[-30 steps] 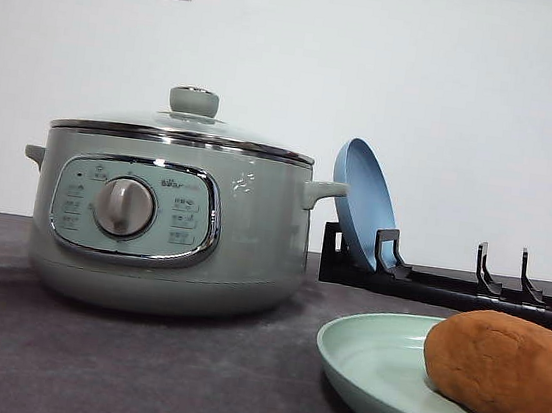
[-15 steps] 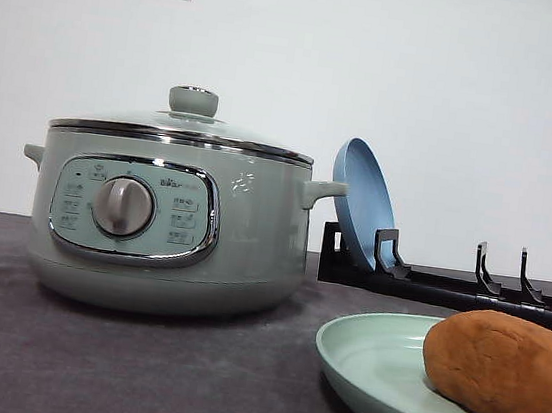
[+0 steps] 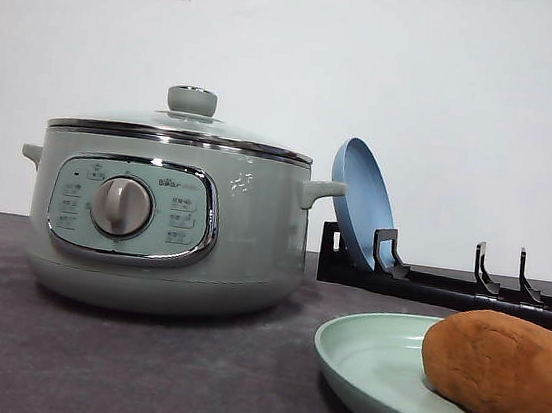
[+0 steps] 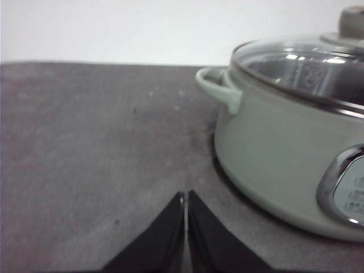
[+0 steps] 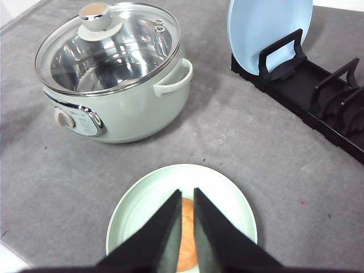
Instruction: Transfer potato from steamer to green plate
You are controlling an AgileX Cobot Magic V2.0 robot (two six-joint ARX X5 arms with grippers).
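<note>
Potato [image 3: 503, 367]: lies on the green plate [image 3: 367, 364], near its middle, its underside touching the plate floor; the steamer [image 3: 169, 219] stands well apart with its glass lid [image 5: 108, 48] on

Task stage: judged from how things lie, the transfer looks done (nothing orange-brown shows through the lid in the right wrist view)

Long axis: roughly level and running left to right across the front view; the blunt left end points toward the plate's left rim, the right end is cut off by the frame edge

Handling: a firm, matte oval lump, probably fairly light and not fragile; the rounded skin could roll or slip under a narrow hold, so the best purchase is likely across its short width at the thickest middle, from above

Right pincer [image 5: 186, 196]: hangs above the plate, fingers nearly together with a narrow slit between them, clamped on nothing; the potato shows through the slit

Left pincer [image 4: 186, 198]: low over the bare grey desk [image 4: 91, 142] just beside the steamer's side handle [image 4: 219, 91], tips pressed together, holding nothing

Nearby: a blue plate [image 3: 361, 212] leans in a black rack [image 3: 448, 283] behind the green plate
</note>
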